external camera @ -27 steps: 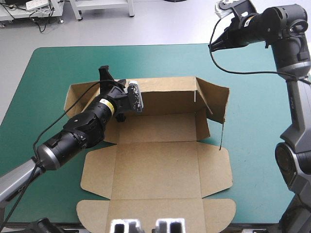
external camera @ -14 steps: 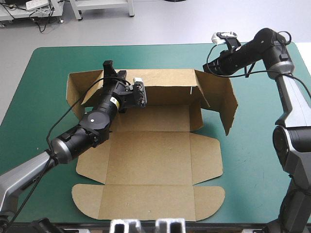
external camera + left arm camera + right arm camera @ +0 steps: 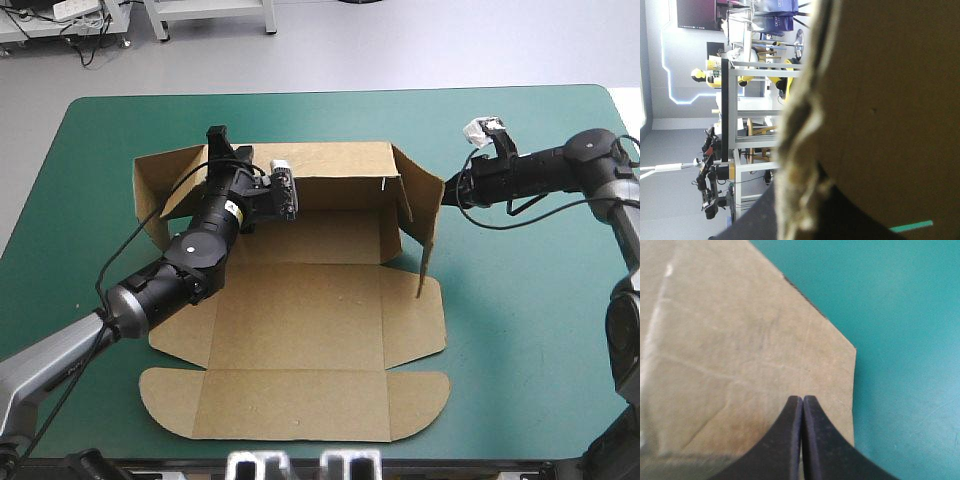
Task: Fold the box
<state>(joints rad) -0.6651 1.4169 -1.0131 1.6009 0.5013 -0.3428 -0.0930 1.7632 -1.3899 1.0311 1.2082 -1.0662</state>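
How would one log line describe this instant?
box: walls partly raised | left claw: at back wall | right claw: shut, tip at right wall's outside

Box [image 3: 300, 330] floor: open from above and toward 6 o'clock, where the flat panels [image 3: 290, 405] lie low; raised walls close it at 9, 12 and 3 o'clock.
Left arm [image 3: 160, 285]: slants in from 8 o'clock over the box's left side; the left gripper [image 3: 218, 142] is clamped on the back wall [image 3: 340, 165] at 10 o'clock, barring that corner.
Right wall [image 3: 425, 215]: stands upright at 3 o'clock; the right gripper [image 3: 802, 399], fingers closed, points at its outer face.
Cover [image 3: 530, 340]: bare from 3 to 5 o'clock, with a bare strip at 12 o'clock beyond the back wall.
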